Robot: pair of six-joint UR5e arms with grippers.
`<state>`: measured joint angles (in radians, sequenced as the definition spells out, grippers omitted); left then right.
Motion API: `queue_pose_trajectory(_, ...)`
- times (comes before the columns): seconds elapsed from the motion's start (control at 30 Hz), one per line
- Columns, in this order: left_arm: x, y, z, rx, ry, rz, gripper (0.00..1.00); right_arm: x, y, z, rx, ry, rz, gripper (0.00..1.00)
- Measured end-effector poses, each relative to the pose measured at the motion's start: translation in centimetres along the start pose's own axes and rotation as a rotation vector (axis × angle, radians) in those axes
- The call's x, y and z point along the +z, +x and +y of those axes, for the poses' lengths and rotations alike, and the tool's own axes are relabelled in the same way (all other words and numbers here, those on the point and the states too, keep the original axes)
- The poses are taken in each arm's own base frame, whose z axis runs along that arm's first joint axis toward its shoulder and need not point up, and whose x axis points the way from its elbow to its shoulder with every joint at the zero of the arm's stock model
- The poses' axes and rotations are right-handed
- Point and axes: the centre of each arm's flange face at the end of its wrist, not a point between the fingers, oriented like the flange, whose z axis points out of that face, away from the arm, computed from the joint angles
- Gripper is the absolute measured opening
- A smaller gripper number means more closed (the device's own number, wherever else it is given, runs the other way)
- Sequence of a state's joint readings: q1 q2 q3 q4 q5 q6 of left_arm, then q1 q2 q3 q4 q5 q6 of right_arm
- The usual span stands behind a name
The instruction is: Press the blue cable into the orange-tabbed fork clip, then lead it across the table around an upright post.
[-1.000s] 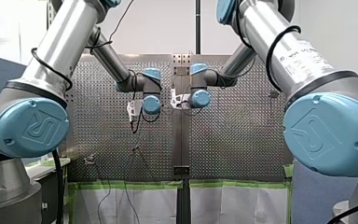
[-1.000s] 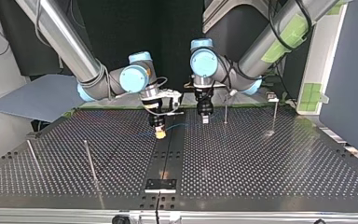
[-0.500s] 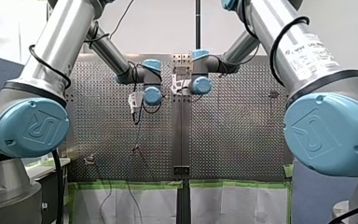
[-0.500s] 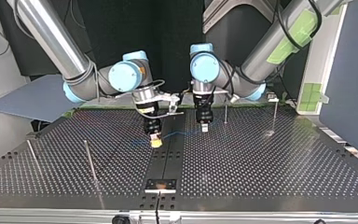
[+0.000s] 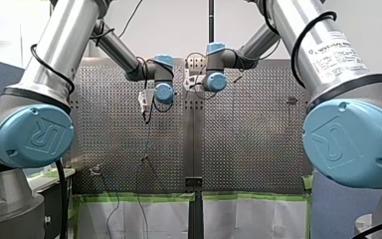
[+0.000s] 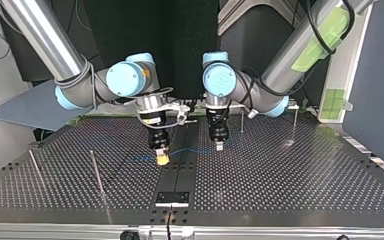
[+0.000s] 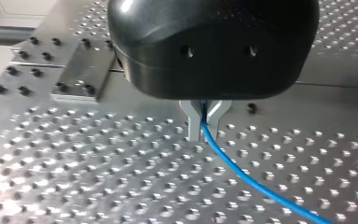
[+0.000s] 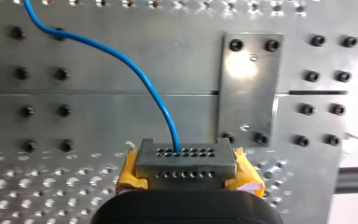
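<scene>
My left hand and right hand each clamp the blue cable.

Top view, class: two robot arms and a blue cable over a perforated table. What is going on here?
Both arms have hold of the blue cable. My left gripper, with metal fingers, is shut on it, and my right gripper, with yellow pads, is shut on it further along. A short stretch curves loosely between them, low over the middle seam of the table. The upright posts stand off to the sides, and the stretch between the grippers touches none of them.
</scene>
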<state>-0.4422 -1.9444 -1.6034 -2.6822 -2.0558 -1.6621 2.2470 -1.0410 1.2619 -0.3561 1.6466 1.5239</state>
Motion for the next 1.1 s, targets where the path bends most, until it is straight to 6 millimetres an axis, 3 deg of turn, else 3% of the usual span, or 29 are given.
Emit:
queue_pose_trajectory(0.53,0.5,-6.0,-2.2,-0.005,0.023,-0.034,0.00,-0.4,4.0,0.7,0.013,-0.008,0.054,0.00)
queue_pose_trajectory(1.1,0.6,-10.9,-5.1,0.008,0.056,-0.064,0.00,-1.0,8.2,3.4,0.032,-0.041,0.090,0.00)
